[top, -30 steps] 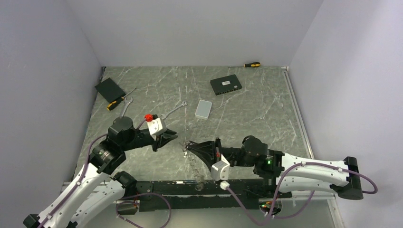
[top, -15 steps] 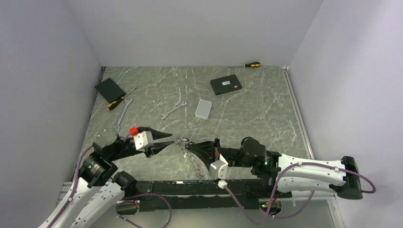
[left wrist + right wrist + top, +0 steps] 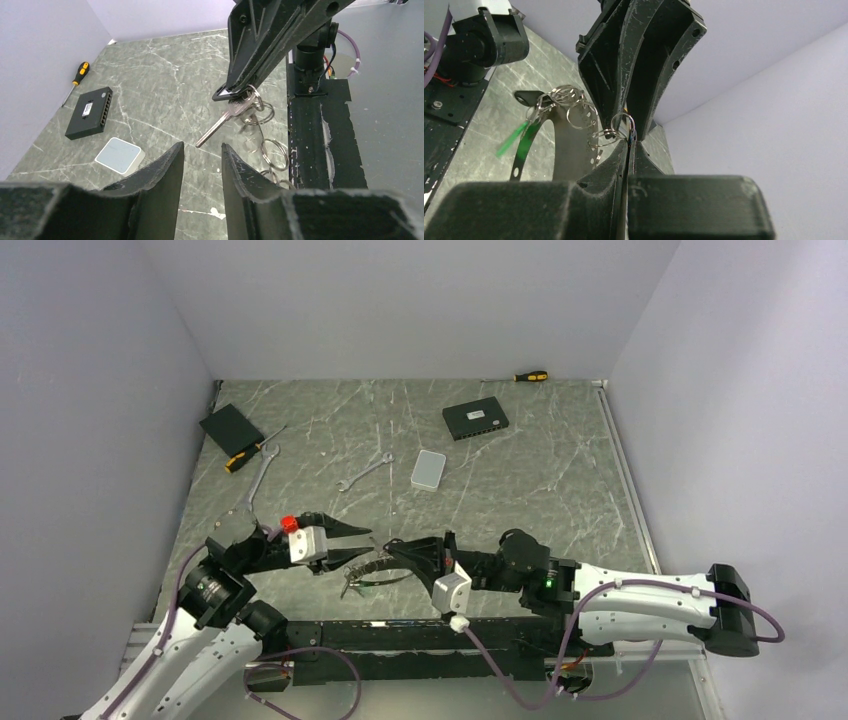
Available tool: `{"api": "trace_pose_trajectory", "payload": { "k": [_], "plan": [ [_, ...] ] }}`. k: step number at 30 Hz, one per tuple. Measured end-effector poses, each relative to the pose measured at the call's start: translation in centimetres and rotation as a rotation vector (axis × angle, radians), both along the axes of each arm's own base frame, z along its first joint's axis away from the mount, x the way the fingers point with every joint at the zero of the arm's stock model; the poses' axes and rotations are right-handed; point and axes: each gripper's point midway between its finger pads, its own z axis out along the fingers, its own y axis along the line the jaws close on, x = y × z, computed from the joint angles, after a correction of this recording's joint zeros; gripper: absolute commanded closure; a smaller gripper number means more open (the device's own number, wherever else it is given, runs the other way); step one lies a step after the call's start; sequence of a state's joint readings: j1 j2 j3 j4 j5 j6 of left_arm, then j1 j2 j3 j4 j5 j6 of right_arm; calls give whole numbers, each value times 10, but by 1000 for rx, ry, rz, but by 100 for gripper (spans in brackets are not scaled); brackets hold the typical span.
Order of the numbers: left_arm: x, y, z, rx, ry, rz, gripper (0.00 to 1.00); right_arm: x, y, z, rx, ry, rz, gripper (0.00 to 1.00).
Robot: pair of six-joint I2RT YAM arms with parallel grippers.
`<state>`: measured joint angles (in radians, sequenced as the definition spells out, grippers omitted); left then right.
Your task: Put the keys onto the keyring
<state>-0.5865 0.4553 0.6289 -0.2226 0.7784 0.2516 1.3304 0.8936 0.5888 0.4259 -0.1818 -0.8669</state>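
- Now both arms lie low and reach toward each other at the lower centre of the top view. The left arm has risen slightly since a second ago.
- Left gripper (image 3: 360,543) stands agape and holds nothing, aimed at the right gripper (image 3: 391,546), which is pinched tight on the keyring (image 3: 614,132).
- Keys (image 3: 222,122) dangle under the right fingertips. The chain has swung left since before, and its green tag is only a blur.

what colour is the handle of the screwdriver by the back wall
Orange and black; the small plastic-handled screwdriver shows best in the left wrist view.
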Motion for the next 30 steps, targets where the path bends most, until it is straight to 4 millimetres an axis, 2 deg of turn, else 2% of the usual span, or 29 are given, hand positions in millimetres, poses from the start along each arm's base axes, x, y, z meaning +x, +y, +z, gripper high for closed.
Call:
{"api": "trace_pose_trajectory", "payload": {
  "k": [8,10,12,18,20,22,23,26,30],
  "plan": [
    [-4,0,3,-13,-32,-23,72,1,7,-1,12,10,2,100],
    [-5,-1,3,-11,-33,-30,80,1,8,-2,10,15,4,100],
    [-5,-1,1,-7,-31,-32,98,1,10,-5,5,22,5,100],
    [-9,-2,-1,4,-42,-61,100,5,8,6,48,30,-9,98],
    [-9,-2,-2,6,-42,-62,100,6,8,5,46,34,-16,83],
    [-9,-2,-2,8,-42,-60,100,8,8,5,42,41,-26,55],
    [-9,-1,-3,9,-40,-59,100,9,8,5,43,42,-33,49],
    [-10,0,-8,23,-20,-56,100,16,5,8,55,38,-75,35],
    [-8,1,-11,33,-9,-42,100,26,-1,9,55,40,-137,31]
  ]
}}
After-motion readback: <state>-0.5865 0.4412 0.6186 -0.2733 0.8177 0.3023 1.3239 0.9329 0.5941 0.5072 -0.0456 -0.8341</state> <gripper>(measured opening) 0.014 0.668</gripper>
